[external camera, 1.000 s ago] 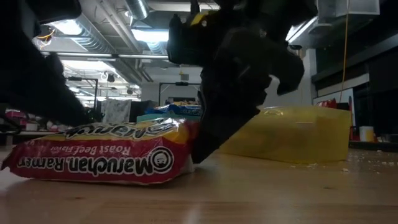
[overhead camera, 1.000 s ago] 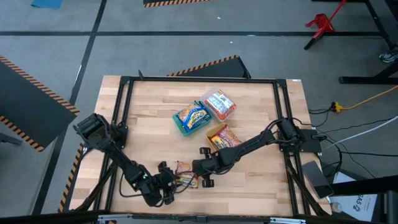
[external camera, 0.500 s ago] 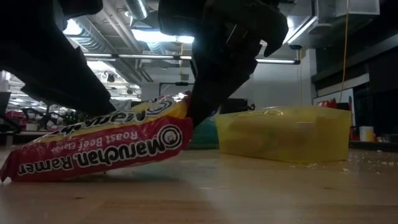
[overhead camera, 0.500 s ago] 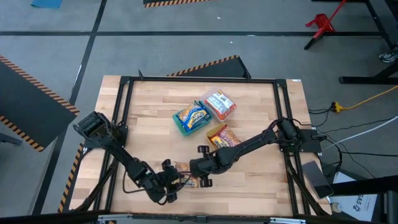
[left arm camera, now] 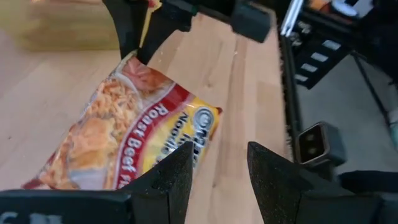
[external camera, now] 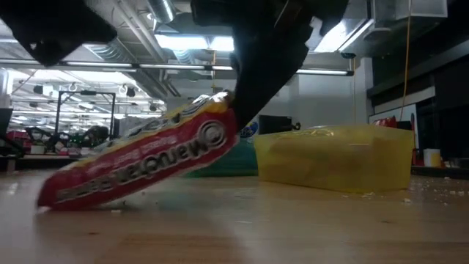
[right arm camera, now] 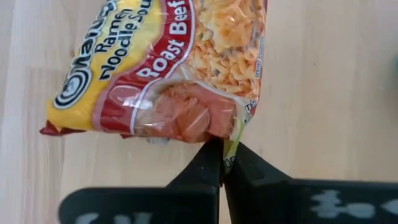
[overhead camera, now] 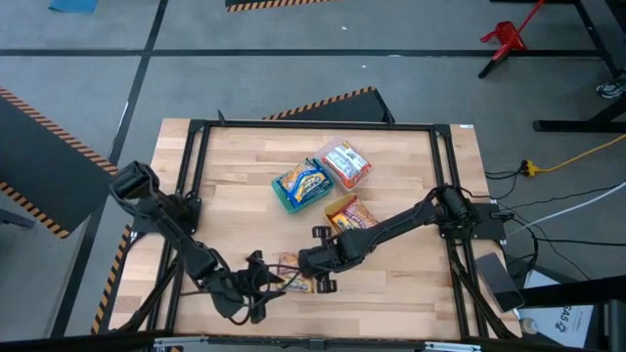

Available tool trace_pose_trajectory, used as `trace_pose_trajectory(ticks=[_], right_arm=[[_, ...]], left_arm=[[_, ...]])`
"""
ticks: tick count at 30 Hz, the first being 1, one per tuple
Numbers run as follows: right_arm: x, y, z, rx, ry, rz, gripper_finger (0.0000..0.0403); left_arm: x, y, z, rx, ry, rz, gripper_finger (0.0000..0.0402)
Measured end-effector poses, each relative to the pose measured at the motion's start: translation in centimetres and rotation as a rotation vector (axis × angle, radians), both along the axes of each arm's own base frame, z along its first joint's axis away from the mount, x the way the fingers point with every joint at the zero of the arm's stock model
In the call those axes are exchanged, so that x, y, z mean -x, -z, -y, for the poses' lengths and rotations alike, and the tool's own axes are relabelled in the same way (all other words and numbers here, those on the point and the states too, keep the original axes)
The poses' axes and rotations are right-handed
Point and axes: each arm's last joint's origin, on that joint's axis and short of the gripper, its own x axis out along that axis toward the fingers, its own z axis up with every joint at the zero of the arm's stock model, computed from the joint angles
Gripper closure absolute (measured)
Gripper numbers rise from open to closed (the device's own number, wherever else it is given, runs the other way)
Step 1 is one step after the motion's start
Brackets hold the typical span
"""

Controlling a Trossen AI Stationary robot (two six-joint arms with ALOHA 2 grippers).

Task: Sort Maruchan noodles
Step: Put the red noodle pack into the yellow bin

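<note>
A red-and-yellow Maruchan Roast Beef packet (overhead camera: 291, 279) slants up from the table near the front edge, with my right gripper (right arm camera: 222, 154) shut on its raised end. The packet's lower end (external camera: 47, 199), toward the table's left, rests on the wood. My left gripper (left arm camera: 217, 171) hovers open just left of the packet, which lies beyond its fingertips. Three shallow containers stand mid-table: a teal one (overhead camera: 301, 185) with blue-and-yellow packets, a clear one (overhead camera: 344, 163) with red-and-white packets, and a yellow one (overhead camera: 350, 214) with orange packets. My right gripper pinches the packet's end seam near a corner (right arm camera: 234, 138) between its two shut fingers, which slant steeply down from above. That end is raised off the table. The packet hangs tilted below the fingers, its opposite end still on the wood.
The yellow container (external camera: 330, 157) and the teal one (external camera: 220, 166) stand just behind the packet. A black frame (overhead camera: 196, 147) borders the tabletop. Bare wood lies at the table's left and near right.
Both grippers have gone up. My right gripper has kept its hold and raised the packet's end, so the packet has tipped from flat to slanting while its left end stayed on the table. My left gripper has stayed open.
</note>
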Motion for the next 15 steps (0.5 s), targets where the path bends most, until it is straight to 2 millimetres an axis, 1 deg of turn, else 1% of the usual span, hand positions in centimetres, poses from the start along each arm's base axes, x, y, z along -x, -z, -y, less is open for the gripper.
trace_pose_trajectory(ticks=[5, 11, 15], right_arm=[[0.4, -1.1, 0.2, 0.028, 0.004, -0.068, 0.0403], [1.3, -2.7, 0.6, 0.071, 0.078, -0.100, 0.0403], [2.1, -4.8, 1.1, 0.048, 0.154, -0.076, 0.0403]], left_arm=[[0.3, -0.9, 0.0, 0.009, 0.004, 0.024, 0.0255], [0.3, -1.0, -0.1, -0.006, -0.005, 0.032, 0.0255], [0.4, -0.9, -0.2, -0.033, -0.004, 0.028, 0.0255]])
